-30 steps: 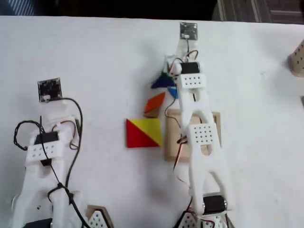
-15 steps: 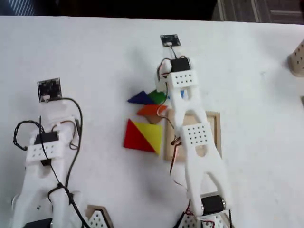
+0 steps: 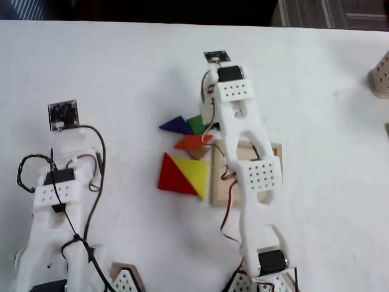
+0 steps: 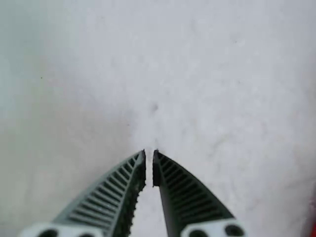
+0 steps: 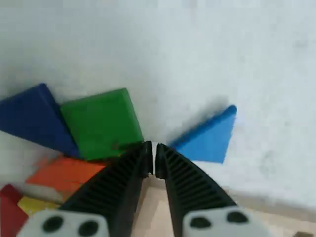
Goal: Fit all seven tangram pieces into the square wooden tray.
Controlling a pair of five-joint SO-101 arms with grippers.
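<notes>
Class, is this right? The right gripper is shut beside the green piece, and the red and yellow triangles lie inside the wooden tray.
No. In the high view the red triangle and yellow triangle lie on the table beside the wooden tray, not inside it; the rest holds.

A flat, matte white counter (image 3: 121,67) spreads under soft, even light. Beyond its far edge lies a dark floor (image 3: 152,9), with grey ribbed flooring (image 3: 328,12) toward the right. A tan perforated block (image 3: 381,76) sits at the counter's right edge.
</notes>
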